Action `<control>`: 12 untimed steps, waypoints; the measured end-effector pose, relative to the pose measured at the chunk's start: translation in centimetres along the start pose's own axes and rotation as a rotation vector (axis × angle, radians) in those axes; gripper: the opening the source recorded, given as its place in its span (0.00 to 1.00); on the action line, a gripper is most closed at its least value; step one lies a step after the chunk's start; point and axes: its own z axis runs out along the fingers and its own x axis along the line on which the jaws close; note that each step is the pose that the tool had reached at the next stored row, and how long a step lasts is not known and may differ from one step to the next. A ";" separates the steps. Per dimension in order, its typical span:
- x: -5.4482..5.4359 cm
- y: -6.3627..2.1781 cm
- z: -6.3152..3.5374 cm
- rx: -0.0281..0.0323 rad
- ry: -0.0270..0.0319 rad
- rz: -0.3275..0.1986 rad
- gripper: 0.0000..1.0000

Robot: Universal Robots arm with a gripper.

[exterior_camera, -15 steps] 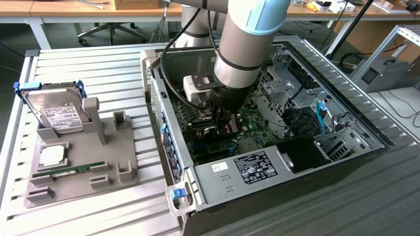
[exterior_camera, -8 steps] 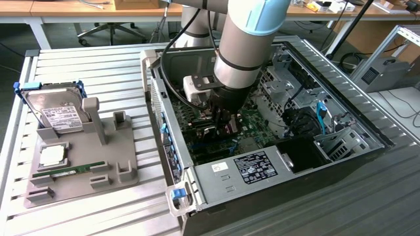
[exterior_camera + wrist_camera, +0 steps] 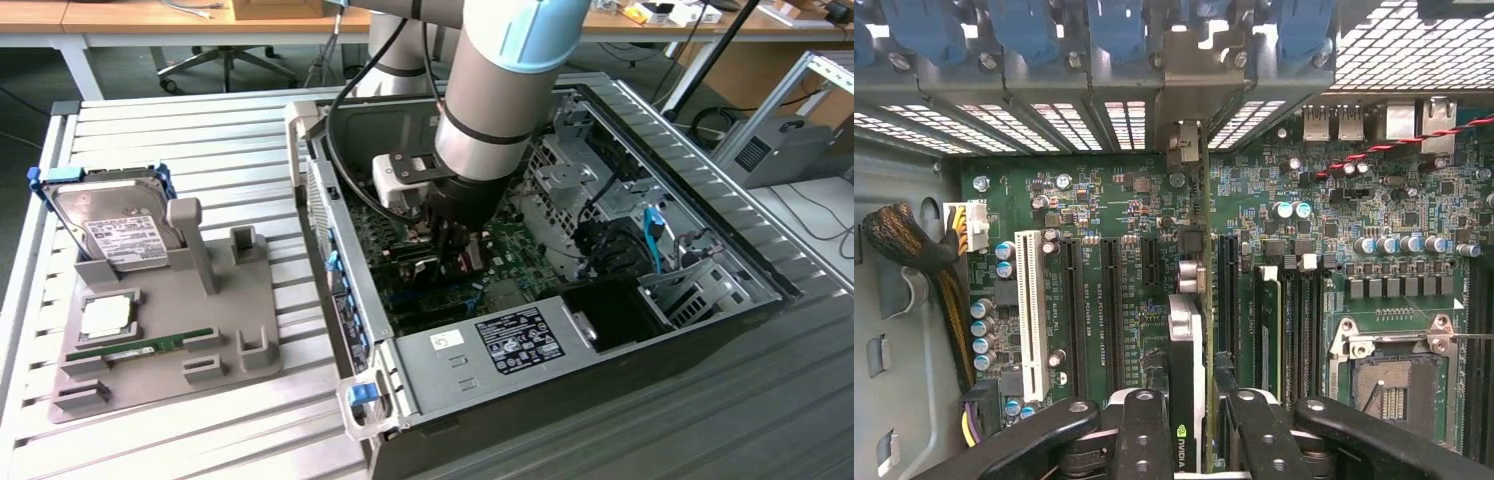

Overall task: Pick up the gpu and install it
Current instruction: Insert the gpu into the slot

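Observation:
My gripper (image 3: 1194, 445) is shut on the gpu (image 3: 1188, 340), which I see edge-on as a thin card with a green board and a black cooler. One black finger (image 3: 1144, 430) presses each face. The card stands upright over the green motherboard (image 3: 1124, 200), between the black expansion slots, and its silver bracket end (image 3: 1187, 145) reaches the case's rear slot openings. Whether it sits in a slot I cannot tell. In the exterior view the gripper (image 3: 447, 248) is down inside the open PC case (image 3: 747, 260) with the gpu (image 3: 461, 262) under it.
A white slot (image 3: 1032, 310), a fitted RAM stick (image 3: 1269, 320) and the CPU socket (image 3: 1394, 385) flank the card. A cable bundle (image 3: 914, 250) lies by the case wall. On the exterior view's left, a grey holder (image 3: 200, 340) carries a hard drive (image 3: 120, 225), a CPU (image 3: 104, 315) and a RAM stick (image 3: 140, 347).

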 end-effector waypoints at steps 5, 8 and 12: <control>0.0 0.00 0.01 0.0001 -0.0001 0.000 0.27; 0.0 0.00 0.01 0.0001 -0.0002 0.000 0.27; 0.0 0.00 0.01 0.0001 -0.0001 0.000 0.27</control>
